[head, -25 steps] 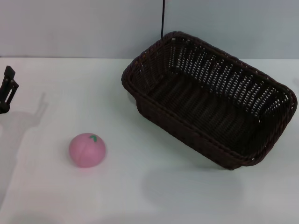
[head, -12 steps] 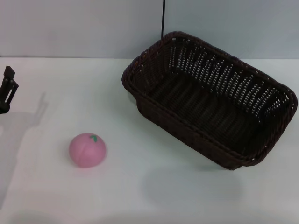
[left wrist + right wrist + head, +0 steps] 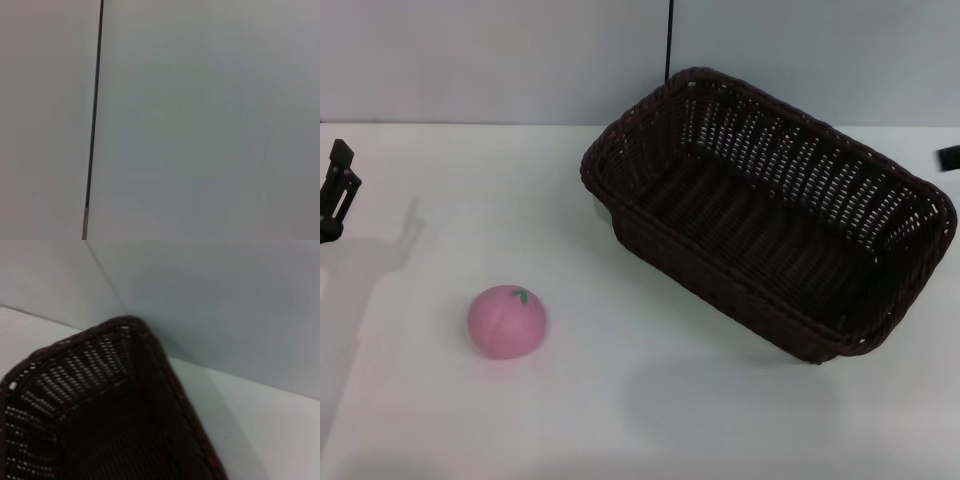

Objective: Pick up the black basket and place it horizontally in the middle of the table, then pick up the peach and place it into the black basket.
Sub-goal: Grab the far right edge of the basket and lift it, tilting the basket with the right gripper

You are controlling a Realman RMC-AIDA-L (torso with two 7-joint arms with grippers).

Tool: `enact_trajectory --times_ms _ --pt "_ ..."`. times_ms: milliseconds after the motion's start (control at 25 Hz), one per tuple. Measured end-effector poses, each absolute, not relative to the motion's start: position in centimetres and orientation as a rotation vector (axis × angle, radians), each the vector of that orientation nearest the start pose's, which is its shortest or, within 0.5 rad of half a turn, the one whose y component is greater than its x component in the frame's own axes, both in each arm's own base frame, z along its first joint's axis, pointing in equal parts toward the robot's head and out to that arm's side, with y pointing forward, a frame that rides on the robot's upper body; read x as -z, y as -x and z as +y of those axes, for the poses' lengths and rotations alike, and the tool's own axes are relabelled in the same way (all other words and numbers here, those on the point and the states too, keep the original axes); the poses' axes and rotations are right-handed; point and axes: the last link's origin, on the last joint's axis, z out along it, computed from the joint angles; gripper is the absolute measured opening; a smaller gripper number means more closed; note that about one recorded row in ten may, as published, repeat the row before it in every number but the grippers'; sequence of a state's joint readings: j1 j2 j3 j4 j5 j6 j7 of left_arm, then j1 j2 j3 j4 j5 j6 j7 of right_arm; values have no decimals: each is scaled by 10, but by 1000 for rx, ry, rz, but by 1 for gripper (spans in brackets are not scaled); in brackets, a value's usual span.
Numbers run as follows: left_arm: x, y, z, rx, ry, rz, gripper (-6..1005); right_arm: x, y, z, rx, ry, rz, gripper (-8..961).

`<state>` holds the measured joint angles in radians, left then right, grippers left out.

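Observation:
The black basket (image 3: 770, 210) is a large dark woven wicker basket lying at an angle on the right half of the white table (image 3: 620, 400). It also fills the lower part of the right wrist view (image 3: 100, 410). The pink peach (image 3: 507, 320) sits on the table at the front left, apart from the basket. My left gripper (image 3: 335, 195) stands at the far left edge, away from both. A small dark part of my right gripper (image 3: 948, 157) shows at the far right edge, just beyond the basket's far right corner.
A grey wall (image 3: 520, 60) runs behind the table, with a thin black vertical seam (image 3: 669, 40) behind the basket. The left wrist view shows only the wall and that seam (image 3: 94, 125).
A dark part of my right gripper has come into view at the far right edge. The basket, the peach and the left gripper have not moved.

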<state>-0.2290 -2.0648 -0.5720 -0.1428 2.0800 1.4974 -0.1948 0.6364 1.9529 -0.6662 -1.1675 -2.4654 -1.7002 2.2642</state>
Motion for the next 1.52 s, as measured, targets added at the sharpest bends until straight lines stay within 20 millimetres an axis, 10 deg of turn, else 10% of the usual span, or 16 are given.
enact_trajectory --times_ms 680,1240,1520 --pt "-3 353 244 808 1513 -477 783 -56 -270 384 -116 2504 1120 635" --pt "-3 352 242 815 1510 -475 777 -48 -274 388 -129 2483 1057 607" --pt "-4 353 242 815 1502 -475 773 -50 -267 390 -150 2499 982 360"
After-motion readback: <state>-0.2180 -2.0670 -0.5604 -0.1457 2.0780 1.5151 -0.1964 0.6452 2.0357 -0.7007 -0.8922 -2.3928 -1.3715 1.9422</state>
